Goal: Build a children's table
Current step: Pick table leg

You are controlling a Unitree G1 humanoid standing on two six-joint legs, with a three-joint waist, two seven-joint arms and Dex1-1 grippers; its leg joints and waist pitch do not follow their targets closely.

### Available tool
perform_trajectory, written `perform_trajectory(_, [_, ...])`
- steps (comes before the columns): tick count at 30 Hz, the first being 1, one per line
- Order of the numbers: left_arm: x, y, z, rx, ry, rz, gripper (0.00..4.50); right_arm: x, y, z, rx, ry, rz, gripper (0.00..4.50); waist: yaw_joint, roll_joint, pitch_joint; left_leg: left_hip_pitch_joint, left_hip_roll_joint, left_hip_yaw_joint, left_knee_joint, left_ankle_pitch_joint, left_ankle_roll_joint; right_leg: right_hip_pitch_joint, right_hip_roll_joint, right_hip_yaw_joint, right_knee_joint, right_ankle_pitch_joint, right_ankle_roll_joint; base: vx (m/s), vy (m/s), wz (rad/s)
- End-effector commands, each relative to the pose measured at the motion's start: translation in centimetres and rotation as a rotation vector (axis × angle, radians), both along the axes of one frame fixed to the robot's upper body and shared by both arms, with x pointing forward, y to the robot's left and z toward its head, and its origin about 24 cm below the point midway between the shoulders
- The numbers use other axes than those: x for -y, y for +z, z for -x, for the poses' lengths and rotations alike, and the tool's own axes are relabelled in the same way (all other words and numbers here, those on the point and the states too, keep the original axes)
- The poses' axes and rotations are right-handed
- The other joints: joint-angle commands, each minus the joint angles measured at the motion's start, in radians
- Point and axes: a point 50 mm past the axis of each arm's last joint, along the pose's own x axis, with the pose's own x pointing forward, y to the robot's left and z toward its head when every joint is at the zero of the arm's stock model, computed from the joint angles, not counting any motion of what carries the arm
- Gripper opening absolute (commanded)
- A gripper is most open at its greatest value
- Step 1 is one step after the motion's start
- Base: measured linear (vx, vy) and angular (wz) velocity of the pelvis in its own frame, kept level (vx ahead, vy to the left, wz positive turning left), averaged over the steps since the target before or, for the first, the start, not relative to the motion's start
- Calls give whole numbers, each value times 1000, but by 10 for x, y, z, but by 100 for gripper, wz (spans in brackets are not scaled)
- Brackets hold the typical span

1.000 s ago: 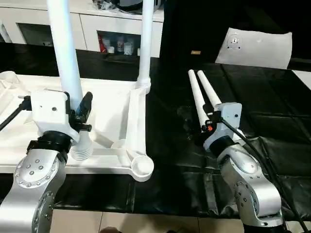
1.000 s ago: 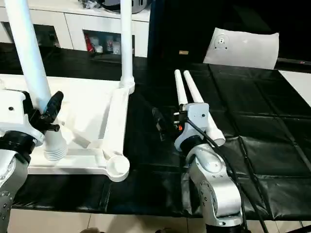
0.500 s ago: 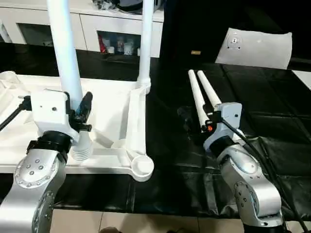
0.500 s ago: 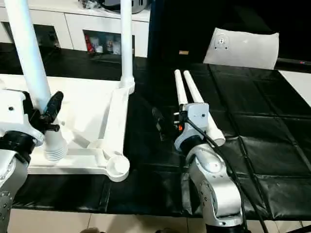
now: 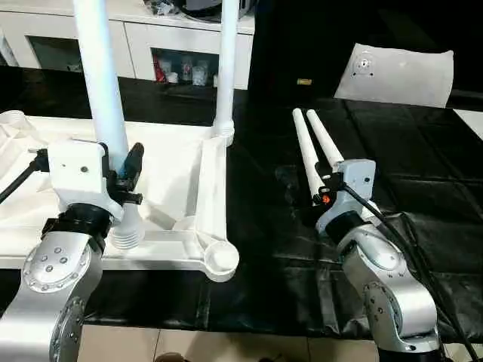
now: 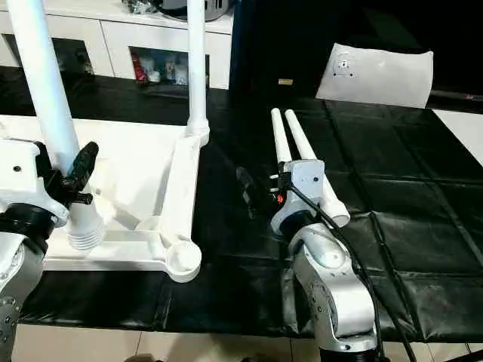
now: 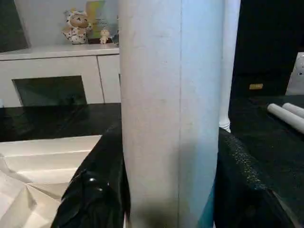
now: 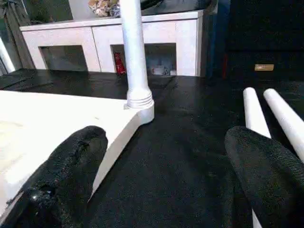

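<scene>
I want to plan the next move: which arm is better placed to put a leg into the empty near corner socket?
Left, probably. The left gripper already holds a leg upright, its ribbed end near the empty corner socket. The right gripper is open, empty, beside two legs lying on the black mat.

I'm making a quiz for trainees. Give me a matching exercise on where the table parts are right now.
Things:
1. white plastic leg held by the left gripper
2. white plastic leg at the far corner socket
3. two loose white tapered legs
4. near corner socket

States:
A. lying on the black mat
B. empty
C. standing upright, untouched
D. clamped between black fingers

Pairs: 1-D, 2-C, 3-A, 4-B
</scene>
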Motion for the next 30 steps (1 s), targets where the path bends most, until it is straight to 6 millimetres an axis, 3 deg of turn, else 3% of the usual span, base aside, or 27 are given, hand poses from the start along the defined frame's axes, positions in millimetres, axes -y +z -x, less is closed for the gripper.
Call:
perform_trajectory(1, [0, 1, 1, 9, 2, 1, 186, 1, 2, -2, 8, -9, 4, 437, 0, 15, -53, -1, 15, 2, -76, -201, -29, 48, -48, 39, -73, -269, -45, 0, 0, 0])
perform_trajectory(30, [0, 1, 1, 9, 2, 1, 186, 1, 2, -2, 8, -9, 4, 437, 0, 15, -54, -1, 15, 2, -75, -197, -29, 49, -48, 39, -72, -259, -48, 0, 0, 0])
